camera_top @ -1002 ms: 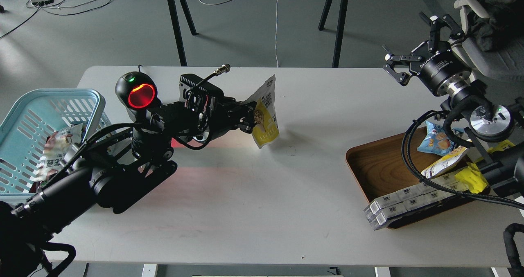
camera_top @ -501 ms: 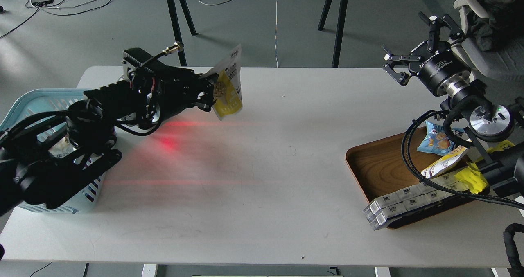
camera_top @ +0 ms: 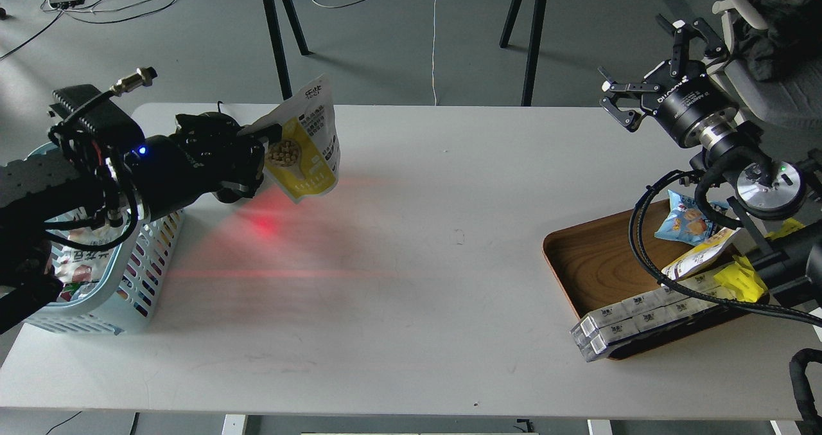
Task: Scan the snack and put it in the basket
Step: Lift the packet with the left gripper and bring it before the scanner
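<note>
My left gripper is shut on the snack, a flat yellow pouch with a white printed top and a picture of small beige balls. It holds the pouch in the air above the table's far left, just right of the light blue basket. The basket stands at the left table edge, mostly hidden behind my left arm, with other packets inside. My right gripper is open and empty, raised beyond the table's far right corner.
A brown wooden tray at the right holds a small blue packet, a crinkled yellow wrapper and long white boxes. A red scanner light spot lies on the white table. A chair stands at far right.
My left arm has swung left and back with the snack, from mid-table toward the basket. The scanner head seen one second ago is mostly hidden behind my left gripper. The right arm barely moved.
</note>
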